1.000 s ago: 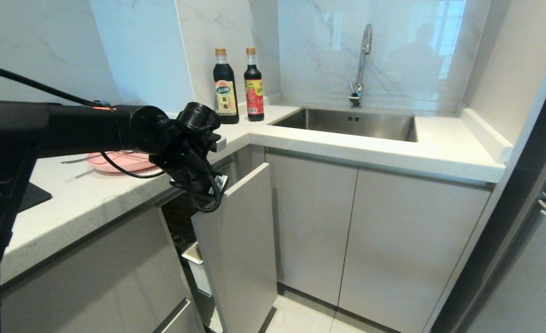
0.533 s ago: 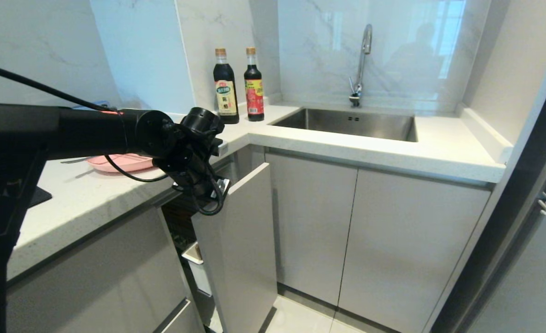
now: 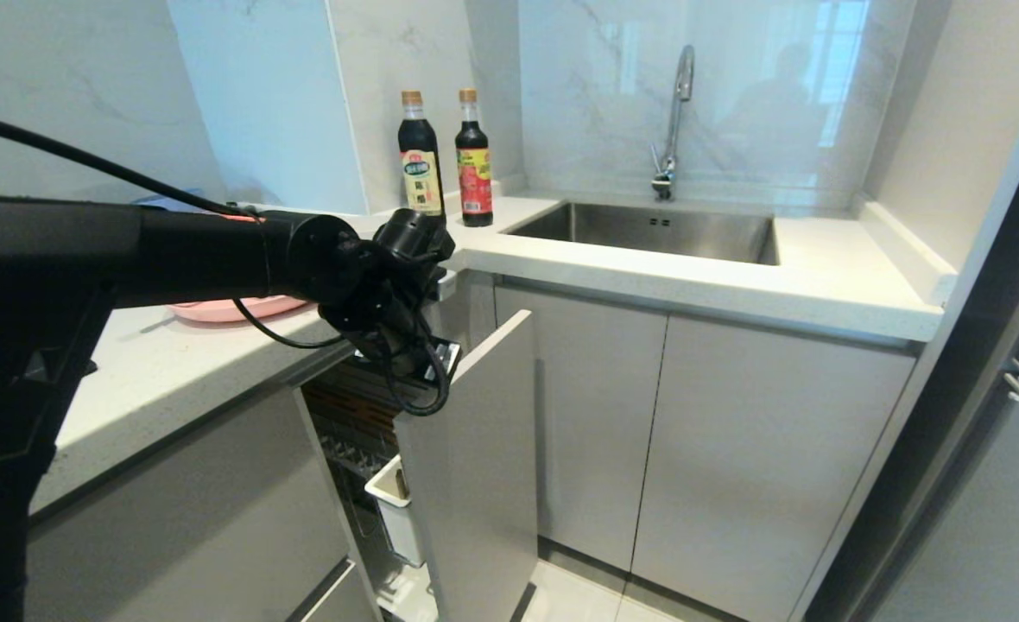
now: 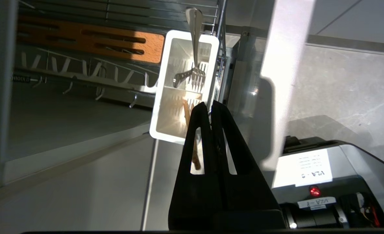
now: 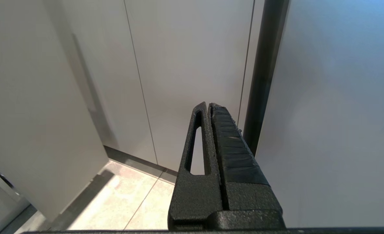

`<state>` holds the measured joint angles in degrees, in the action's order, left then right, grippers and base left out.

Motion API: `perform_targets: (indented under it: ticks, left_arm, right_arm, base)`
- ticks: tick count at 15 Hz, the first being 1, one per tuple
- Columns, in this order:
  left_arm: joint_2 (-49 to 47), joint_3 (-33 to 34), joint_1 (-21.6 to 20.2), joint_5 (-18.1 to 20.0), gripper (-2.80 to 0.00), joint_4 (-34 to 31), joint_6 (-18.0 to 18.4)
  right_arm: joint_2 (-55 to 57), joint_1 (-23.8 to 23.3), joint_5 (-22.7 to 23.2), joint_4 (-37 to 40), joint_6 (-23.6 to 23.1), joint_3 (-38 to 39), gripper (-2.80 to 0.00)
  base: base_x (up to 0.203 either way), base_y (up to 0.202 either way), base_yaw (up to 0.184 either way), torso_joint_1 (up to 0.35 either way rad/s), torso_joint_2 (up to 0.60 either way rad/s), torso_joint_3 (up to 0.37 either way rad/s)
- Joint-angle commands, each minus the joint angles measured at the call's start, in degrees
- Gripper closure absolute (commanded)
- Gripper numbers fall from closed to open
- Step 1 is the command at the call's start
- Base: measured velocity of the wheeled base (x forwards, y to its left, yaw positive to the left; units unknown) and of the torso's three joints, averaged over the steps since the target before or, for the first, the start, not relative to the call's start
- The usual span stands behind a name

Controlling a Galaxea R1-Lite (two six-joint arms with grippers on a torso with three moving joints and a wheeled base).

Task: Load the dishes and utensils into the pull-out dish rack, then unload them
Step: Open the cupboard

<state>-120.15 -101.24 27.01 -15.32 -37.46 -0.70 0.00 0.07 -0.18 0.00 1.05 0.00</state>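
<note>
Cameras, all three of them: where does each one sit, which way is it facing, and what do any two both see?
Head view: high on the robot, facing down at the countertop; left arm crosses it.
Left wrist view: behind the left gripper, jaws shut, facing the white cutlery tub.
Right wrist view: behind the right gripper, jaws shut, facing cabinet doors.
Shared: head and left wrist both show the cutlery tub.

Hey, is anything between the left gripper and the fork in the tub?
Nothing visible. The shut left gripper hangs above the open-topped tub. The fork leans in one compartment, and the chopsticks stand in the other, nearer the fingertips, not across the fork.
</note>
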Motion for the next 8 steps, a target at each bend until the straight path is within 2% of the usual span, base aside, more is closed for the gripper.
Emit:
perform_targets:
  ticks: [1, 2, 5, 8]
  left_arm:
    - [0.2, -0.1, 1.8, -0.3, 0.00, -0.1, -0.2]
    - [0.2, 0.0, 3.1, -0.2, 0.00, -0.1, -0.3]
    - [0.0, -0.1, 6.1, -0.2, 0.00, -0.1, -3.5]
    - [-0.2, 0.0, 8.2, 0.2, 0.00, -0.1, -4.0]
  right_arm:
    - [0.0, 0.0, 0.0, 0.0, 0.0, 0.1, 0.00]
    - [0.0, 0.0, 0.0, 0.0, 0.0, 0.1, 0.00]
    - [0.0, 0.0, 0.0, 0.0, 0.0, 0.1, 0.00]
    - [0.0, 0.0, 0.0, 0.0, 0.0, 0.1, 0.00]
  base:
    - [0.000, 0.000, 0.000, 0.000, 0.00, 0.000]
    - [0.000, 0.000, 0.000, 0.000, 0.00, 0.000]
    - [0.000, 0.000, 0.000, 0.000, 0.00, 0.000]
    - [0.000, 0.000, 0.000, 0.000, 0.00, 0.000]
